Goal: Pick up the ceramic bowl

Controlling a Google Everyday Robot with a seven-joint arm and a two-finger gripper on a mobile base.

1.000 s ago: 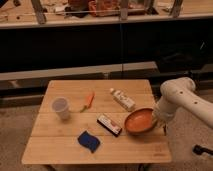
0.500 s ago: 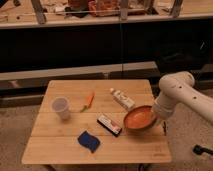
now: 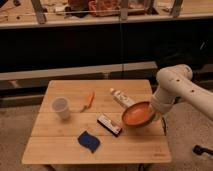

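Hand: the hand [image 3: 156,111] sits at the right side of the frame, at the right rim of the bowl, under the white arm [image 3: 175,85]; it is pinching the rim.
Bowl: the bowl [image 3: 138,114] is right of centre, over the right part of the table [image 3: 60,145], tilted so its orange inside faces up and toward the lower left of the frame.
Step in hand: judged to be the grip and first lift of the bowl by its right rim.
Doing it well: keep the grip firm on the rim and raise straight up, slowly, since a shallow bowl held by one edge may swing or slip.
Axis: the bowl is round, so it has no real long axis; its raised edge is on the right, by the hand.
Near the bowl: a tube [image 3: 119,97] just above-left, a flat packet [image 3: 109,125] to the left.
Farther left: a blue sponge [image 3: 88,140], an orange carrot-like thing [image 3: 89,100], a white cup [image 3: 60,108].
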